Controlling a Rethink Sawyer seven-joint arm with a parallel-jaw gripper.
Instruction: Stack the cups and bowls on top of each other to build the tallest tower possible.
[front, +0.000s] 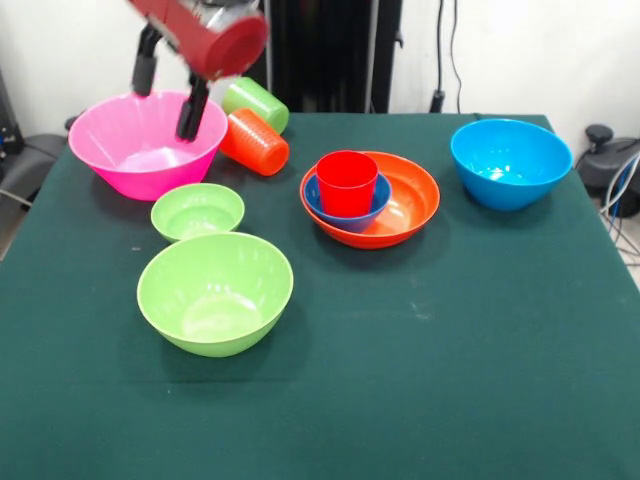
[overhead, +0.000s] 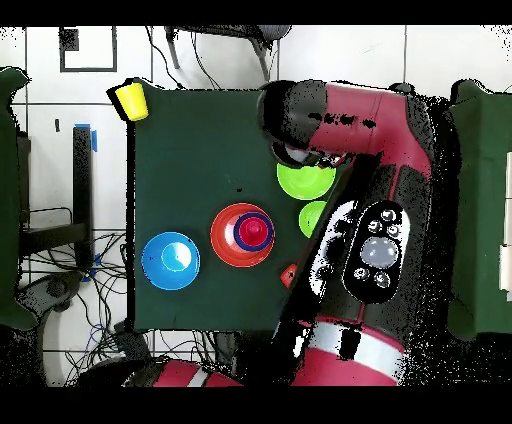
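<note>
My gripper (front: 165, 110) hangs open high over the large green bowl, with nothing between its black fingers (front: 190, 112). A red cup (front: 347, 183) stands in the small dark blue bowl (front: 350, 216), which sits in the wide orange bowl (front: 405, 205); this stack (overhead: 253, 231) shows from above too. A light green cup (front: 255, 103) and an orange cup (front: 256, 142) lie on their sides beside the pink bowl. The small green bowl (front: 197, 211), large green bowl (front: 215, 292) and blue bowl (front: 510, 162) stand alone. A yellow cup (overhead: 131, 100) sits at a table corner.
From above, the red arm (overhead: 370, 130) covers the pink bowl and the gripper. The green tablecloth (front: 450, 350) reaches the table's edges. Cables run along the floor beside the table (overhead: 100, 300).
</note>
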